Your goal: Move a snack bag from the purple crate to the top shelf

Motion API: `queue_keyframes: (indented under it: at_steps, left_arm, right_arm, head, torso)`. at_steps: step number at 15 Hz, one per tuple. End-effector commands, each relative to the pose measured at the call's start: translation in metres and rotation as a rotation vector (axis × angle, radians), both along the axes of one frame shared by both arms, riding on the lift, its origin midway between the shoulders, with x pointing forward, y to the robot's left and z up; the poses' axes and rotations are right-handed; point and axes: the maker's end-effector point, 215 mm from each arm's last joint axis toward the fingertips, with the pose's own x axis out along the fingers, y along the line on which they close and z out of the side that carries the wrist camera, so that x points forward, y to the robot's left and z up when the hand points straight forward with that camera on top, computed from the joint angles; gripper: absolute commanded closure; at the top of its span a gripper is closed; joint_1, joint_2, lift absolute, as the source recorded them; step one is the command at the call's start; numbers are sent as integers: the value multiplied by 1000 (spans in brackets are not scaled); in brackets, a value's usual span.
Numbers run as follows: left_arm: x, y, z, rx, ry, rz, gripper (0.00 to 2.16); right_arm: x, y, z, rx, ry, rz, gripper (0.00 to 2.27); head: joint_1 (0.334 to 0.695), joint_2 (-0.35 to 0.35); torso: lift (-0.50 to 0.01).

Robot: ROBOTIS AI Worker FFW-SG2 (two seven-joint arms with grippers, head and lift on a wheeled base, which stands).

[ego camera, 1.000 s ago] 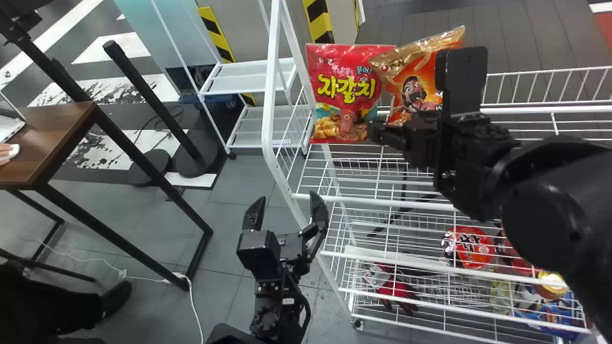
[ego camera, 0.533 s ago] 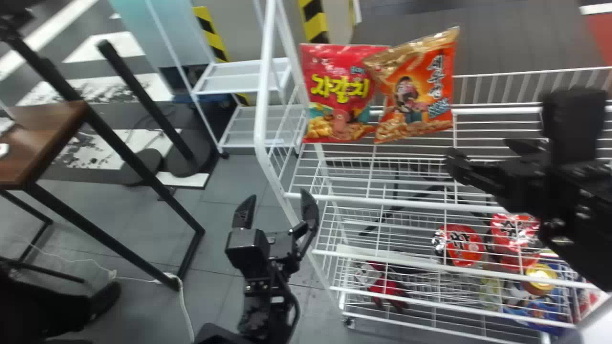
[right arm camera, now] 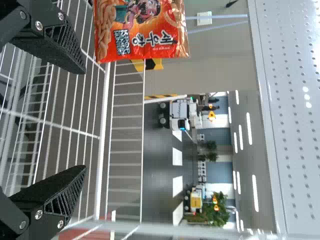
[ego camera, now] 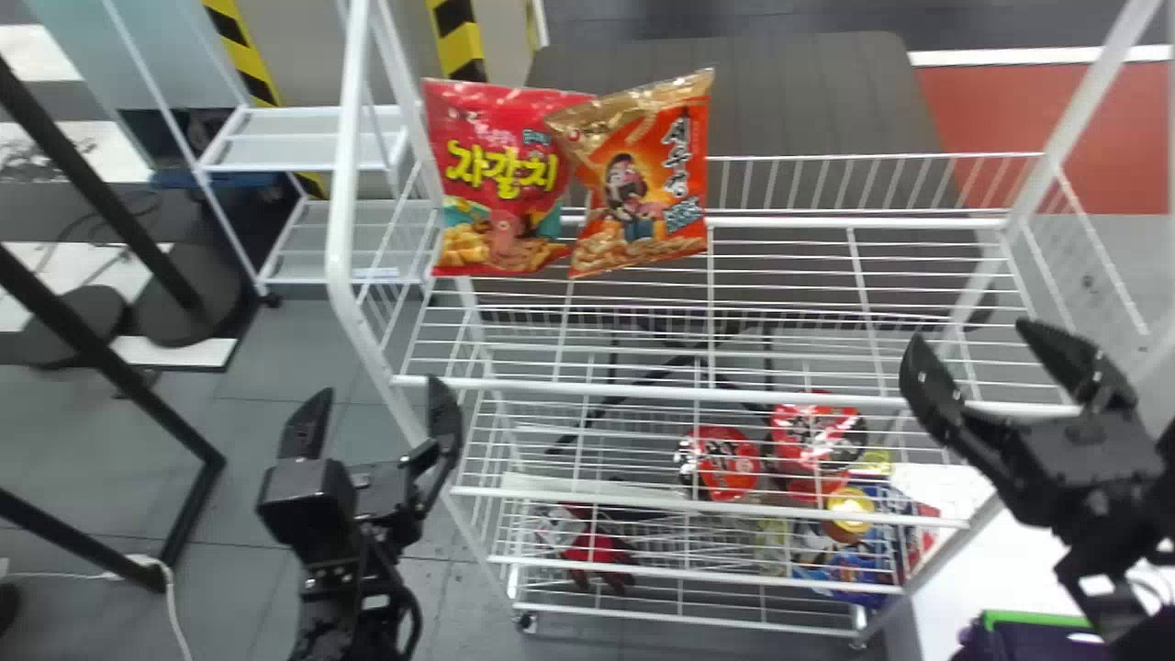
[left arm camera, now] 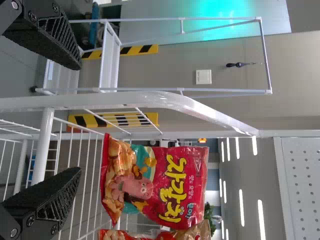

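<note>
Orange foil snack bag [ego camera: 647, 188] and red foil snack bag [ego camera: 496, 174] on white wire top shelf [ego camera: 826, 223] — likely light, slippery, crushable; pinch gold top seam [ego camera: 647, 101] gently. Black right tool [ego camera: 971, 333], left tool [ego camera: 382, 389] — both spread.

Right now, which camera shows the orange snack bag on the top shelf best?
The head view: the orange snack bag has its whole front in sight, overlapping the red snack bag. The right wrist view cuts it off at the picture's edge; the left wrist view catches a small part beside the red snack bag.

Shop-like setup: snack bags [ego camera: 500, 179] on a wire rack [ego camera: 734, 395]
</note>
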Motion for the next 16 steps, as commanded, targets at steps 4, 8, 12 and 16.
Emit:
queue_keyframes:
  at_steps: [4, 8, 12, 16]
  left_arm:
    - [-10, 0, 5, -2, -2, -4, 93]
    - [-13, -8, 6, -9, 5, -19, 93]
    - [-17, -9, 10, -6, 0, -22, 93]
    - [-16, -8, 13, -2, -6, -27, 93]
  right_arm:
    - [-30, -8, -14, -31, -17, -11, 164]
    - [-30, 22, -11, -41, -25, -2, 167]
    - [-26, 38, -32, -72, 42, -13, 167]
    - [-28, 47, -39, -57, 65, -11, 167]
  head:
    - [695, 58]
    - [695, 63]
    - [695, 97]
    - [695, 115]
  torso:
    - [0]
    - [0]
    - [0]
    - [0]
